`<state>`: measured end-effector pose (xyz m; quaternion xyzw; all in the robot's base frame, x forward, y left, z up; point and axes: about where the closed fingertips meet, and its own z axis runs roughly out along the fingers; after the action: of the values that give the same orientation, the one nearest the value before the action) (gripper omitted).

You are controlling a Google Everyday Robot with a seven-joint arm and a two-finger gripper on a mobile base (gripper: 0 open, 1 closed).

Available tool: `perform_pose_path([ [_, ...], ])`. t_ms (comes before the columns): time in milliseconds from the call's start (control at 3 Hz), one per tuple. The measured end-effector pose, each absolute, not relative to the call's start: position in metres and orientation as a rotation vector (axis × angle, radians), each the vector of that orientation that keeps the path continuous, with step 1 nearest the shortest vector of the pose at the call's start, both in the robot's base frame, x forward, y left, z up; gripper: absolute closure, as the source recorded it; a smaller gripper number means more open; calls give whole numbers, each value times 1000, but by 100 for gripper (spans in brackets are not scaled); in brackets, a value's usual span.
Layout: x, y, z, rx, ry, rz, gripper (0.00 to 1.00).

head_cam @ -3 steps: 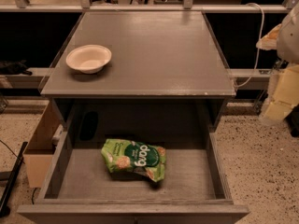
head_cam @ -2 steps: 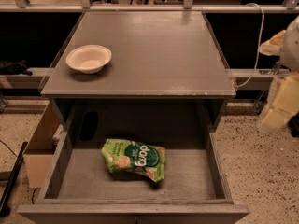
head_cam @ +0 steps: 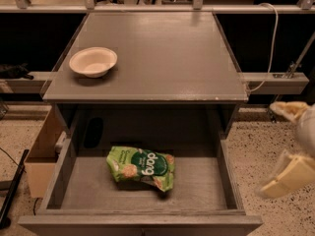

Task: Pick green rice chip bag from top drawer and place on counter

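Note:
The green rice chip bag (head_cam: 141, 167) lies flat on the floor of the open top drawer (head_cam: 197, 191), left of its middle, with its dark green round patch facing up. The counter (head_cam: 162, 53) is the grey top of the cabinet above the drawer. My gripper (head_cam: 269, 150) is at the right edge of the view, outside the drawer's right wall and well to the right of the bag. Its two cream fingers (head_cam: 288, 111) are spread apart, open and empty, pointing left.
A white bowl (head_cam: 93, 61) stands on the counter's left side. A wooden box (head_cam: 42, 151) sits on the speckled floor left of the drawer. A white cable (head_cam: 269, 43) hangs at the counter's right rear. A dark object (head_cam: 93, 132) lies at the drawer's back left.
My gripper has moved down along the right edge, from beside the counter top to beside the drawer's right wall. The bag and bowl have not moved.

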<state>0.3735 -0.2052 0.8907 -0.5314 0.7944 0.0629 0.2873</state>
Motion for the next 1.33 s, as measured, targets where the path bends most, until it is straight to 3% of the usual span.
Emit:
perform_pose_path([
  [667,413,-153,825,-1116,1976,516,0],
  [1000,413,-147,821,-1125,1979,517,0],
  [1333,409,-109,777,-1177,2055,484,0],
])
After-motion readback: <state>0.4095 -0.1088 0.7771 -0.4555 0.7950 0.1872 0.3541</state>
